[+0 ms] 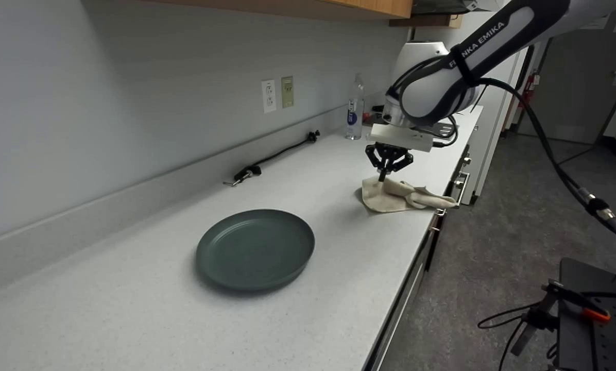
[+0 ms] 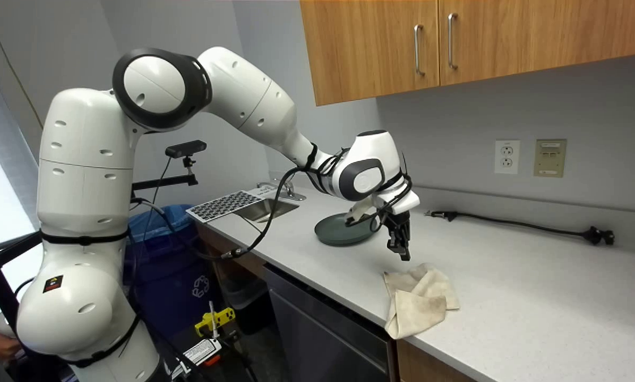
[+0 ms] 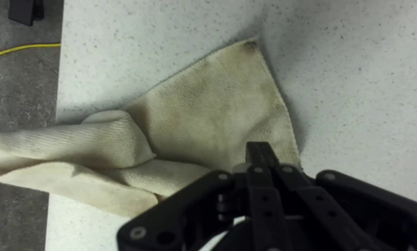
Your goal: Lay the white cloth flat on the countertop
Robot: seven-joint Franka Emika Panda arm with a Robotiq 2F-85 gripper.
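Observation:
The white cloth (image 1: 384, 198) lies crumpled on the white countertop (image 1: 339, 257) in an exterior view. Part of it is spread flat, and a folded, bunched part hangs past the front edge. It also shows in an exterior view (image 2: 418, 305) and in the wrist view (image 3: 215, 101), where one stained corner lies flat. My gripper (image 3: 258, 144) is shut with its fingertips together and nothing seen between them. In an exterior view the gripper (image 2: 404, 257) is a little above the cloth, apart from it. The gripper also shows in an exterior view (image 1: 382, 178) over the cloth's back part.
A dark green round plate (image 1: 255, 250) sits on the countertop. A black cable (image 1: 282, 152) lies along the backsplash. A clear water bottle (image 1: 355, 111) stands by the wall behind the gripper. A sink (image 2: 267, 210) is at the far end. Wooden cabinets (image 2: 370, 48) hang above.

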